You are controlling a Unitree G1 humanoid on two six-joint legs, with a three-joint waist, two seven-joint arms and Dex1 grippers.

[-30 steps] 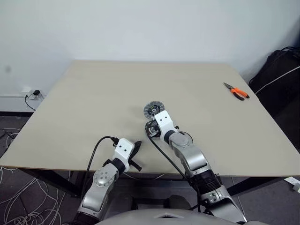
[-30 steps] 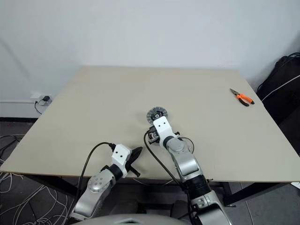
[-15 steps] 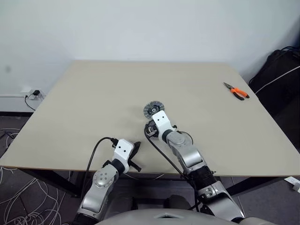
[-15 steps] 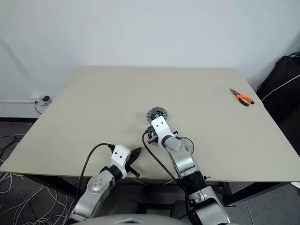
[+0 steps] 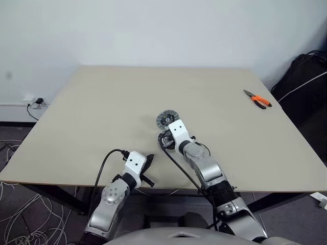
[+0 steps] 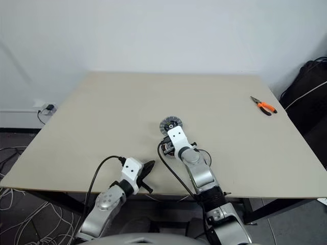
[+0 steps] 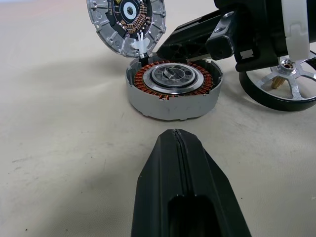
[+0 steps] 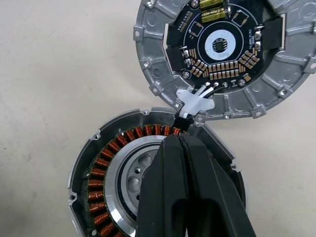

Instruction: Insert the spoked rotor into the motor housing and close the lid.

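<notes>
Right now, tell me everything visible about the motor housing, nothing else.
The motor housing is a round, shallow grey metal case sitting flat and open on the table. Inside runs a ring of copper-brown coils around a silver central part with holes. The lid, circuit side up, lies against its rim, joined there by a white connector. The spoked rotor rests beside it, not inserted. The shut right gripper hovers over the opening; contact is unclear.

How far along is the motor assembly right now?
Nothing is assembled yet. The motor housing stands open, coils exposed, with the lid open beside it. The spoked rotor rests on the table next to the housing, unheld. The right gripper hangs shut and empty over the housing; the left gripper is shut. Left: grasp the rotor, insert it, close the lid.
</notes>
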